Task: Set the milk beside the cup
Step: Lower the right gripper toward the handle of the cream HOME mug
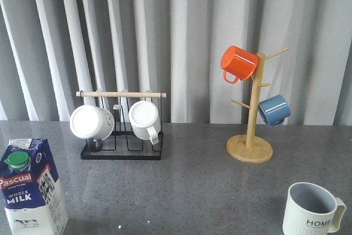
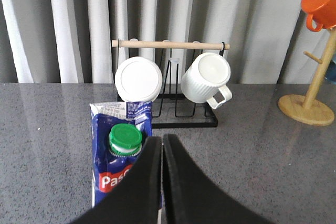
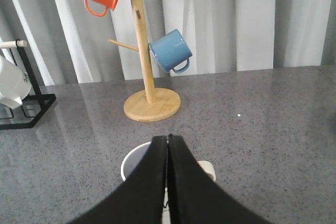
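The milk carton stood upright on the grey bench, well to the left of the wooden mug tree and far from the HOME cup, which sat in front of the tree, slightly to its right. The left gripper was held back on the near side of the carton, pointing forward, its fingers pressed together on nothing. The right gripper was held back on the near side of the cup, pointing forward, likewise clenched empty (the tree held an orange mug and a blue mug).

Milk near-left, cup near-right, well apart on table
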You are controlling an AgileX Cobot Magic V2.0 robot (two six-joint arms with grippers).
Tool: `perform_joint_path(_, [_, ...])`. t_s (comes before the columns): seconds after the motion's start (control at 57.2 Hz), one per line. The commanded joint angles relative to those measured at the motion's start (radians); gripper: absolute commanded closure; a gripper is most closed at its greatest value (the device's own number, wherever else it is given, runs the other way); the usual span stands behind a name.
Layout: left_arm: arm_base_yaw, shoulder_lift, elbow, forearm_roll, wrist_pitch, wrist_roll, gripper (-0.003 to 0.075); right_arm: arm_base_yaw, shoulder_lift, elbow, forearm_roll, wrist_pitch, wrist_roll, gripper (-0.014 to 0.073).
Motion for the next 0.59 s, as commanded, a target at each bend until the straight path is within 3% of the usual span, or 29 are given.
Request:
perform_joint_path(0.0, [-0.006,0.002,-0.034,-0.008,-0.038,-0.005,0.0727,-0.005,0.005,-0.038,-0.008,-0.028,-0.005,0.0586])
perform_joint_path(0.175, [-0.006,0.002,-0.034,-0.002,-0.035,-0.005,0.072,-0.005,0.005,-0.038,-0.031,0.027,-0.022,0.0542])
perform_joint_path(0.315, [-0.006,0.002,-0.034,0.016,-0.056,-0.005,0.0659,-0.005,0.005,-0.038,-0.123,0.051,-0.056,0.0465])
perform_joint_path(0.402, [-0.006,0.002,-0.034,0.015,-0.047,0.001,0.0581,-0.005,0.005,-0.038,-0.145,0.069,-0.056,0.0394])
perform_joint_path(0.577, [-0.006,0.004,-0.034,0.014,0.002,0.004,0.03,-0.006,0.009,-0.038,-0.161,0.063,-0.057,0.0178])
